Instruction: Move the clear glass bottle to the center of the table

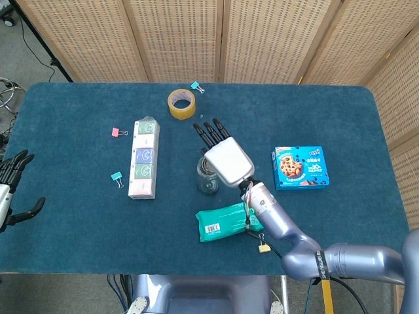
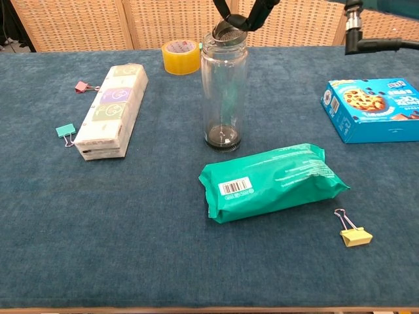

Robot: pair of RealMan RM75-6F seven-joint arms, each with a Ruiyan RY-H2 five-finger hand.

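Bottle [image 2: 224,91] stands behind packet [image 2: 272,181]; tape [image 2: 181,57] beyond.

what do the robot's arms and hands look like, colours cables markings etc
The right hand has black fingers and a glossy white back. Its arm is smooth silvery blue with a black band near the elbow, and coloured wires show at the wrist. The left hand shows black fingers at the frame edge.

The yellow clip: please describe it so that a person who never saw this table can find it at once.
Start from the big green packet lying near the front edge of the blue table. Just to its right and nearer the front edge lies the yellow clip. It is the only yellow one; the pink clip and the teal clip lie by the long white box.
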